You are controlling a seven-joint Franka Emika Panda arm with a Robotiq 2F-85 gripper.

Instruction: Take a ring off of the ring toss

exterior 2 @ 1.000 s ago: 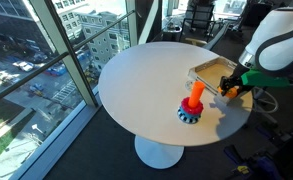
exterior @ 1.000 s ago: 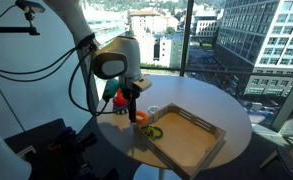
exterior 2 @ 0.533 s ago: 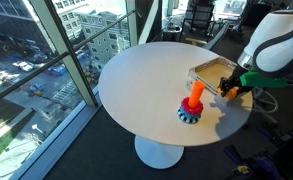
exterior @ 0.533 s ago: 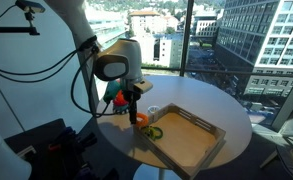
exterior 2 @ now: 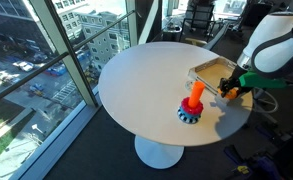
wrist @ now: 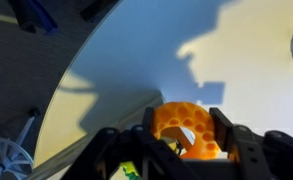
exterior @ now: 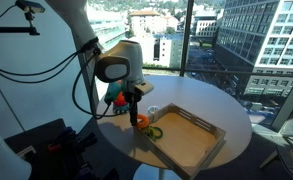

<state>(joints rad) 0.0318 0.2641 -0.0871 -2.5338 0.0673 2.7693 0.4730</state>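
Observation:
My gripper (exterior 2: 229,88) is opening around the chunky orange ring (exterior 2: 227,89), down low, to the right of the ring toss (exterior 2: 193,106) and apart from it. The ring toss has an orange-red peg on a round blue base and stands on the white table. In the wrist view the honeycombed orange ring (wrist: 186,128) sits between the two black fingers (wrist: 222,130) of the gripper (wrist: 186,136). In an exterior view the gripper (exterior: 136,117) is around the ring (exterior: 140,120) at the wooden tray's near corner.
A wooden tray (exterior: 191,140) lies on the round white table (exterior 2: 146,80), with a yellow-green ring (exterior: 154,131) inside near my gripper. The table's edge curves close by (wrist: 76,90). Windows surround the table.

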